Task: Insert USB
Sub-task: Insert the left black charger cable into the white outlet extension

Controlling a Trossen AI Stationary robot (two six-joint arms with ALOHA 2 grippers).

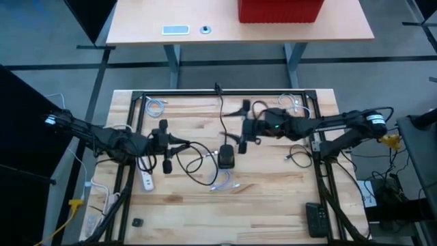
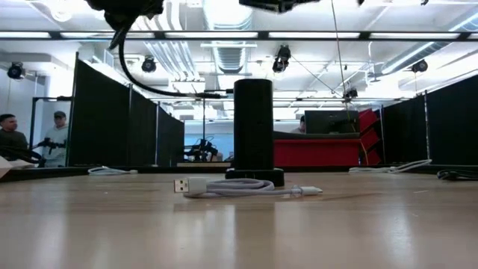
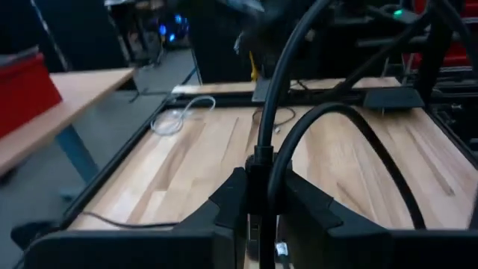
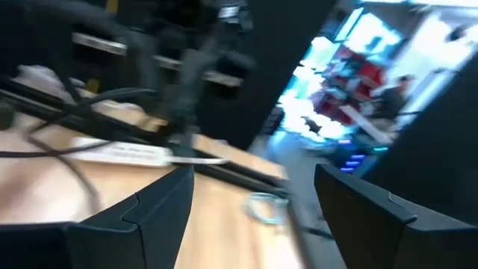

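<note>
USB cable (image 3: pixel 263 161) pinched between left claw (image 3: pixel 258 217) fingers

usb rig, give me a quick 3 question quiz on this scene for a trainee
1. True or false: the left pincer is shut on a black cable.
2. Which pincer stands open with nothing between its fingers?
A. left
B. right
3. Fill in: in the low view, a pale USB cable lies on the table in front of a black ____.

Key: 1 true; 2 B; 3 tower.
</note>
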